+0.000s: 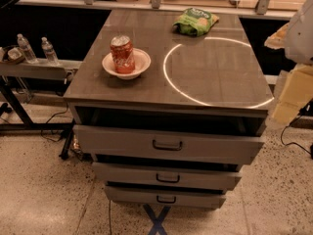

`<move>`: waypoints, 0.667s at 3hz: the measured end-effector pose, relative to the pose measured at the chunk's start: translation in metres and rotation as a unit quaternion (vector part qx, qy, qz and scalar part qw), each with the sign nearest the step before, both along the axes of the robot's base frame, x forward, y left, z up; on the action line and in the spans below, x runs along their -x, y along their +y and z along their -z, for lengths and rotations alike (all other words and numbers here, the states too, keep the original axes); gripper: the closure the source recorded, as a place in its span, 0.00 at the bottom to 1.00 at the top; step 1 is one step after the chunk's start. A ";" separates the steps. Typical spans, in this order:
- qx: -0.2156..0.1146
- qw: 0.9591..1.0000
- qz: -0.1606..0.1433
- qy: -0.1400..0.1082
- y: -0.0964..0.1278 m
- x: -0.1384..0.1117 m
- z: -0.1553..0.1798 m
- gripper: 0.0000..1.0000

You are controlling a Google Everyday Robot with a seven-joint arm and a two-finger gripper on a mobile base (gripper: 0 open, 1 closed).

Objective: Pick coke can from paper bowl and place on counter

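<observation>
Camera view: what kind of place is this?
Probably a robot test lab or workshop: grey three-drawer cabinet on speckled floor, blue tape X below it, loose cables. Red coke can stands in the white paper bowl on the grey-brown counter; the gripper is beside its right edge.

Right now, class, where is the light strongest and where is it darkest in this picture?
Camera view: light ring glares on the counter; camera view: can top, in the bowl, washed pale; camera view: darkest in the gaps above the drawers; camera view: gripper, at the right edge, lit pale.
</observation>
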State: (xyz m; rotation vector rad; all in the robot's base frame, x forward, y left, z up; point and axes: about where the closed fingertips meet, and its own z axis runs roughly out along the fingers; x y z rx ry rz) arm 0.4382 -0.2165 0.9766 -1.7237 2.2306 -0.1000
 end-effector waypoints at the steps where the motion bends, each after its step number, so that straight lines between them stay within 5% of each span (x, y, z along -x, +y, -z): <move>1: 0.000 1.000 0.000 0.000 0.000 0.000 0.000 0.00; 2: -0.030 0.999 -0.019 -0.002 0.022 -0.017 0.008 0.00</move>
